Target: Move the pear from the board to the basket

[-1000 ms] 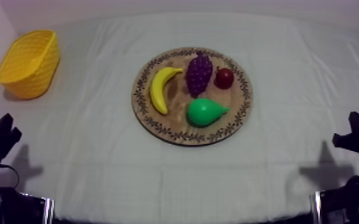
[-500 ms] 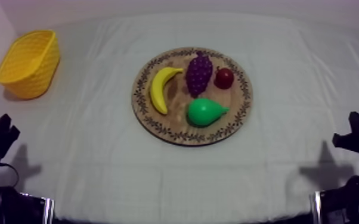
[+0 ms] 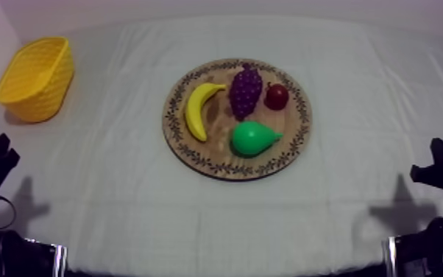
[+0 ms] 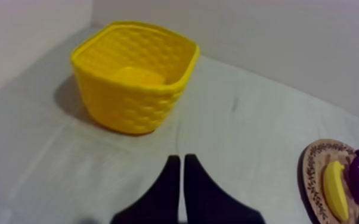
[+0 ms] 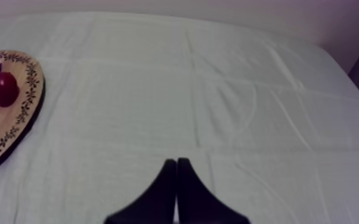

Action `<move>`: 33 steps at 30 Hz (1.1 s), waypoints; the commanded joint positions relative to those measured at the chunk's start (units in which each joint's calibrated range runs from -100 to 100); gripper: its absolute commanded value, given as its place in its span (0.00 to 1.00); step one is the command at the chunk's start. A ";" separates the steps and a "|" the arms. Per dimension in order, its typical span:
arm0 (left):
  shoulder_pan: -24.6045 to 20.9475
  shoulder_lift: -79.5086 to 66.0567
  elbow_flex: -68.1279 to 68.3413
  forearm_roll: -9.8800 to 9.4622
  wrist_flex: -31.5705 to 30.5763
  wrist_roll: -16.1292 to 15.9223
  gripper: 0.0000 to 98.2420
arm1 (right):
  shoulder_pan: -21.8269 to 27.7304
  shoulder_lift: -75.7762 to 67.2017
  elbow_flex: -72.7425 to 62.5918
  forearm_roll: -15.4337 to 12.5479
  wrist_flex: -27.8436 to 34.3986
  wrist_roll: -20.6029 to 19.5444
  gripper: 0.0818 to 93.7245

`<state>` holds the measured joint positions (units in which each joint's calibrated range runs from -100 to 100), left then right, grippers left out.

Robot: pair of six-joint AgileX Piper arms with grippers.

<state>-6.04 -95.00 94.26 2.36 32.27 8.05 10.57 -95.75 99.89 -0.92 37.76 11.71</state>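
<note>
The green pear (image 3: 252,138) lies on the near part of the round wooden board (image 3: 219,165), stem end pointing right. The yellow basket (image 3: 37,77) stands at the far left of the table and holds nothing; in the left wrist view the basket (image 4: 134,77) is just ahead of my left gripper (image 4: 179,162), whose fingers lie together as a narrow wedge. My left gripper (image 3: 1,146) is held up at the table's left edge, well away from the board. At the right edge my right gripper (image 3: 436,149) rests, and its fingers (image 5: 173,164) are also pressed together.
A banana (image 3: 199,109), a bunch of grapes (image 3: 245,90) and a small red fruit (image 3: 276,96) share the board behind the pear. Bare cloth lies between the board and the basket. From the right wrist, the board's rim (image 5: 15,134) and the red fruit (image 5: 5,87) show.
My left arm has risen slightly. The fruit, the board, the basket and the right arm have not moved.
</note>
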 commanded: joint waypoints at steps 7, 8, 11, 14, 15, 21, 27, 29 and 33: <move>1.85 14.44 -21.46 3.90 3.30 -8.21 0.00 | 0.00 0.00 0.00 0.01 -0.02 -0.01 0.00; 2.25 16.23 -24.25 4.00 3.91 -8.60 0.00 | 0.00 0.00 0.00 0.01 -0.02 -0.01 0.00; 3.61 21.63 -32.08 4.49 5.38 -9.82 0.00 | 0.00 0.00 0.00 0.01 -0.02 -0.01 0.00; 5.45 27.42 -38.92 5.26 6.45 -11.23 0.00 | 0.00 0.00 0.00 0.01 -0.02 -0.01 0.00; 6.16 29.46 -41.09 5.46 6.84 -11.62 0.00 | 0.00 0.00 0.00 0.01 -0.02 -0.01 0.00; 11.59 41.24 -53.02 5.62 10.48 -12.93 0.00 | 0.00 0.00 0.00 0.01 -0.02 -0.01 0.00; 18.35 51.40 -61.36 4.90 13.33 -12.68 0.00 | 0.00 0.00 0.00 0.01 -0.02 -0.01 0.00; 20.94 54.31 -63.53 3.92 14.12 -11.94 0.00 | 0.00 0.00 0.00 0.01 -0.02 -0.01 0.00; 25.47 59.40 -67.08 2.23 15.91 -10.25 0.00 | 0.00 0.00 0.00 0.01 -0.02 -0.01 0.00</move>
<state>16.37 -38.51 28.70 4.76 47.63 -2.74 10.57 -95.75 99.89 -0.92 37.76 11.71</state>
